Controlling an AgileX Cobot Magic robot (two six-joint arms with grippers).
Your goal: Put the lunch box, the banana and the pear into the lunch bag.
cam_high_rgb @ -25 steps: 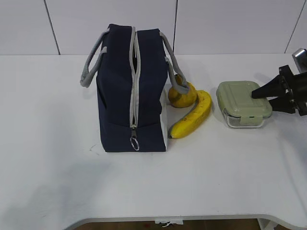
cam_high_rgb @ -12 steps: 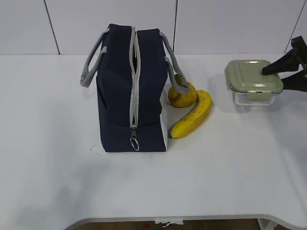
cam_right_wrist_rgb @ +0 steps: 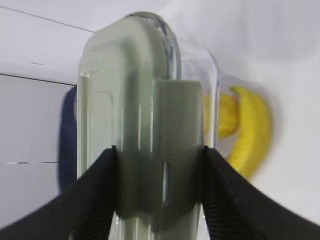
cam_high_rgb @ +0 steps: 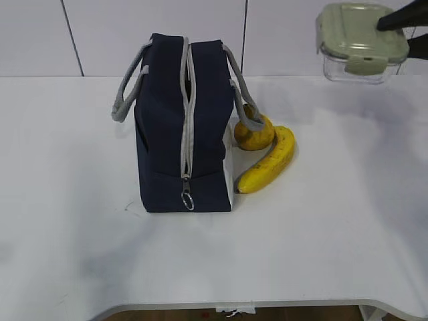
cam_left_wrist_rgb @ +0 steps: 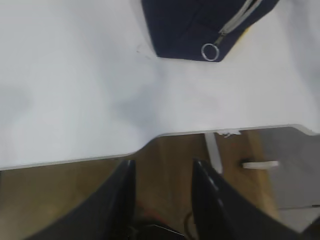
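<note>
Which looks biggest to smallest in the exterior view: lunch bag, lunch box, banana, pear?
1. lunch bag
2. lunch box and banana: look alike; the box is raised, so unsure
3. pear, partly hidden

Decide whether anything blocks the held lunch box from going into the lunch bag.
No: the lunch bag stands with its grey zipper open at the top, while the right pincer holds the lunch box aloft.

White table (cam_high_rgb: 334,254) — bare, matte (rounded front edge) — before a panelled wall (cam_high_rgb: 100,33).
</note>
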